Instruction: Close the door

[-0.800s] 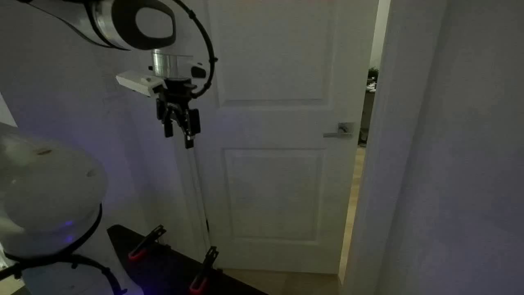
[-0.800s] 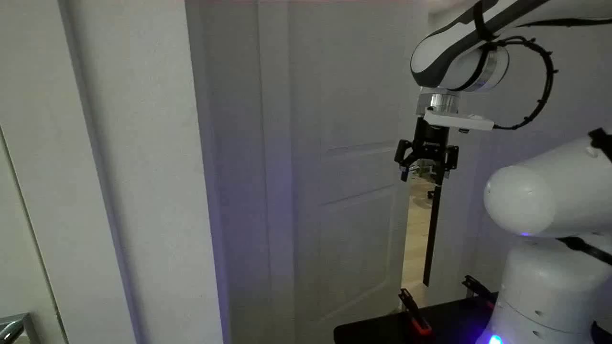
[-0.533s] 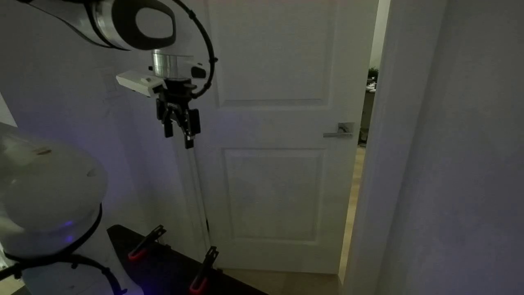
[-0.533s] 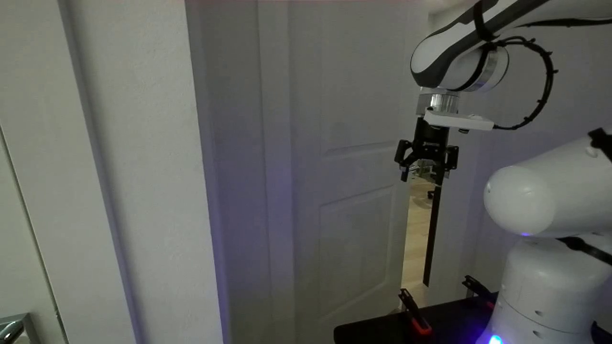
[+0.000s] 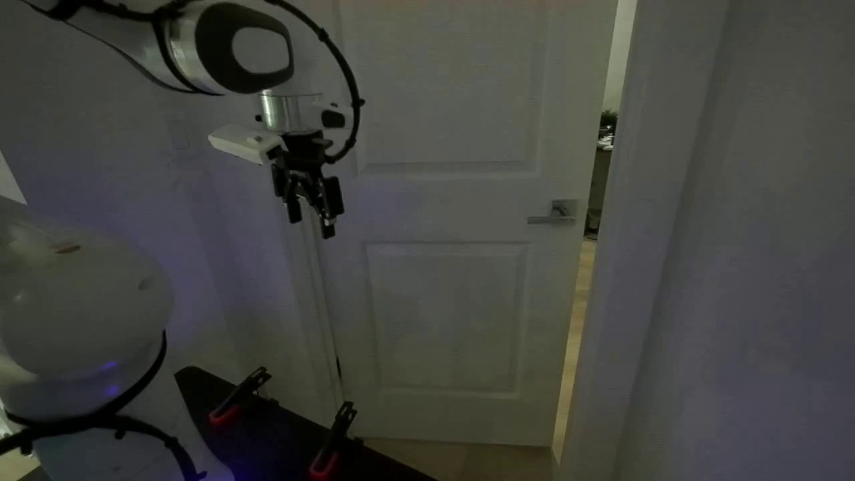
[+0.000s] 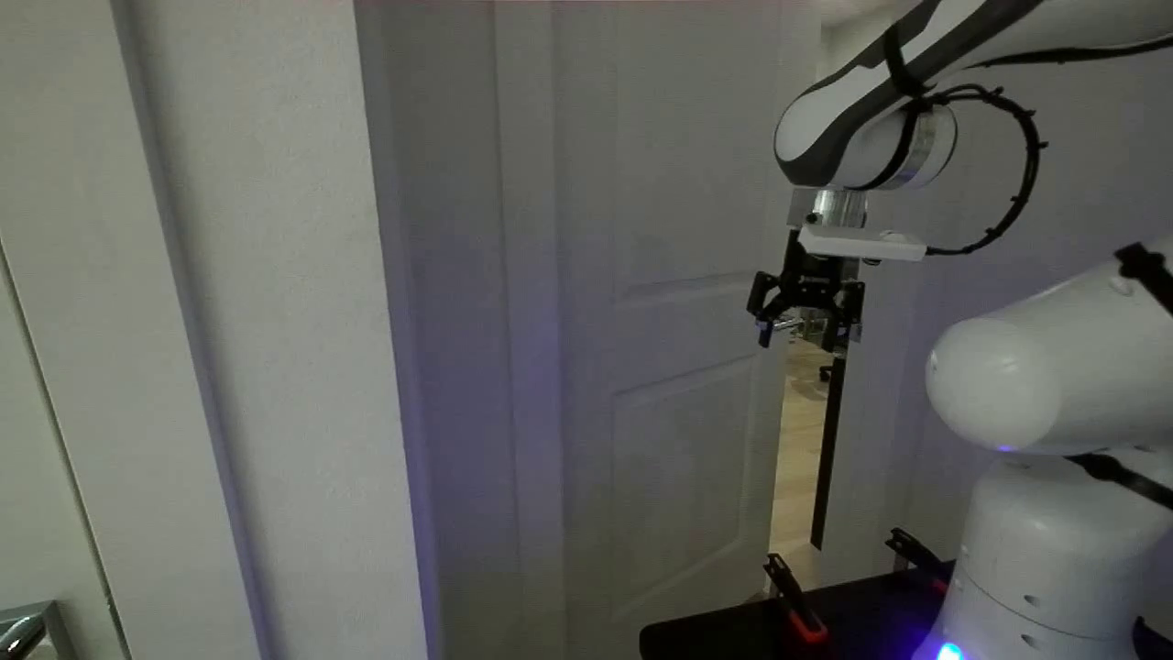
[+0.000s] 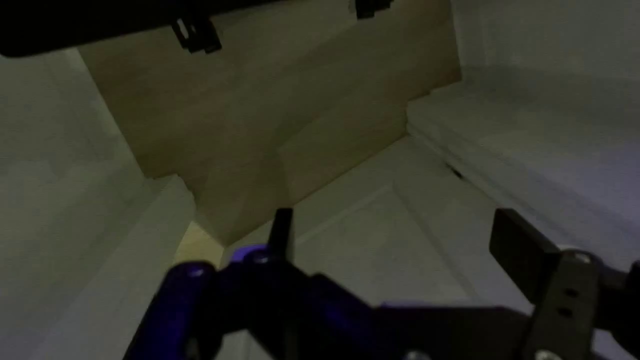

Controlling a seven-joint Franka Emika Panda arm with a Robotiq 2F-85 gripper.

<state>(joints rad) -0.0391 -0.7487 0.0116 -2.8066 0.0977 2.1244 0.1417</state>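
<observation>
The white panelled door (image 5: pixel 447 207) stands slightly ajar; a narrow lit gap shows along its handle edge in an exterior view. It also shows in an exterior view (image 6: pixel 678 440) and below the fingers in the wrist view (image 7: pixel 370 245). Its silver lever handle (image 5: pixel 560 215) points toward the hinge side. My gripper (image 5: pixel 311 224) hangs pointing down, in front of the door's hinge side, well short of the handle. In an exterior view the gripper (image 6: pixel 800 341) overlaps the door's free edge. In the wrist view the gripper (image 7: pixel 394 214) is open with nothing between its fingers.
A black table (image 5: pixel 267 434) with black-and-red clamps (image 5: pixel 327 447) stands under the arm. The door frame (image 5: pixel 634 267) and a wall (image 5: pixel 755 267) stand beyond the handle side. Wooden floor (image 7: pixel 280 100) lies between table and door.
The arm and open gripper have moved a little: to the right in an exterior view, to the left and slightly down in an exterior view. The door has not visibly moved.
</observation>
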